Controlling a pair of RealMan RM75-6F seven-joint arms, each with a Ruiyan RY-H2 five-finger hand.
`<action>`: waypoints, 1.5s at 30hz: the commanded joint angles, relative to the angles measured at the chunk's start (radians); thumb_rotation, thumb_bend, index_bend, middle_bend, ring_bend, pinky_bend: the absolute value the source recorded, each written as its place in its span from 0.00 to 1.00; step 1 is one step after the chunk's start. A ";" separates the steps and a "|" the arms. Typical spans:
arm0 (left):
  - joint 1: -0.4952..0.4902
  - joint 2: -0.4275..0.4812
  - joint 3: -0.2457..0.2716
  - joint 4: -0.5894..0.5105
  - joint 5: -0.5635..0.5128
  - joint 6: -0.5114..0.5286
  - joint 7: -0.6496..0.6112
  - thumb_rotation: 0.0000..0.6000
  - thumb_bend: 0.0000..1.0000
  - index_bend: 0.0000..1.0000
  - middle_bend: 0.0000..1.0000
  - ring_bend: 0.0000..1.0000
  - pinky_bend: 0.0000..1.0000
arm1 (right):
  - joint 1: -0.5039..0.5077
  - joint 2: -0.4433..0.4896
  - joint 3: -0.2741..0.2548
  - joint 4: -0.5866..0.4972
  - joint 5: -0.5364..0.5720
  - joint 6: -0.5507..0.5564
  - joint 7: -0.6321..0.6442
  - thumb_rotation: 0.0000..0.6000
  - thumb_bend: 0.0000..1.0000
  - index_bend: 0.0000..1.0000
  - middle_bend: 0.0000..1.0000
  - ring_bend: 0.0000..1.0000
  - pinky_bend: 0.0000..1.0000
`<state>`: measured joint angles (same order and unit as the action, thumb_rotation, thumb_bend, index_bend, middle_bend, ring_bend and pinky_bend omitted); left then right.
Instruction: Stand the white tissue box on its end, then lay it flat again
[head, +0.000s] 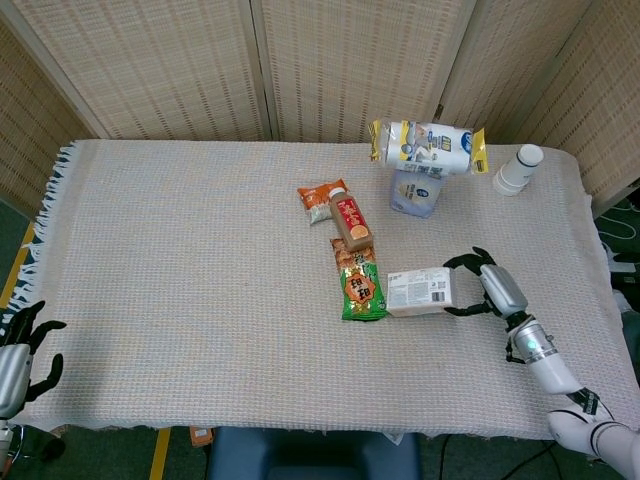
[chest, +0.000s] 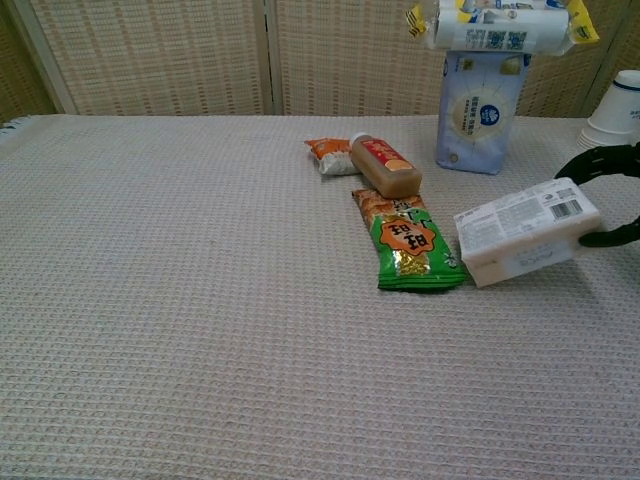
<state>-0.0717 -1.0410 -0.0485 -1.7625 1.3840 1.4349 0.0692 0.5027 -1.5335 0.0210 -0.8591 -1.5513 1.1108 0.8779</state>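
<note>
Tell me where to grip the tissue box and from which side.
Grip the tissue box at its right short end, coming from the right, thumb and fingers across its thin faces. The green snack pack crowds its left end, while the right end is free. The right hand already brackets it there.

No text is clear enough to read. The green snack bag (chest: 408, 243) has big dark characters, too blurry. The tissue box (chest: 527, 229) shows a barcode and small print, unreadable.
</note>
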 joint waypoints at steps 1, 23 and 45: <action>-0.001 -0.001 0.001 0.000 0.001 -0.002 0.003 1.00 0.49 0.30 0.00 0.00 0.30 | 0.004 0.030 -0.015 -0.026 -0.002 -0.029 -0.048 1.00 0.04 0.34 0.52 0.47 0.00; -0.006 -0.007 0.005 -0.001 0.000 -0.011 0.020 1.00 0.49 0.30 0.00 0.00 0.30 | -0.005 0.068 -0.052 -0.039 0.018 -0.119 -0.217 1.00 0.04 0.27 0.45 0.41 0.00; -0.005 -0.006 0.006 -0.001 0.003 -0.007 0.018 1.00 0.49 0.30 0.00 0.00 0.30 | 0.003 0.086 -0.022 -0.110 0.079 -0.183 -0.435 1.00 0.04 0.18 0.39 0.36 0.00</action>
<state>-0.0769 -1.0465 -0.0427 -1.7638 1.3868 1.4278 0.0876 0.5043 -1.4515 -0.0030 -0.9630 -1.4759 0.9306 0.4525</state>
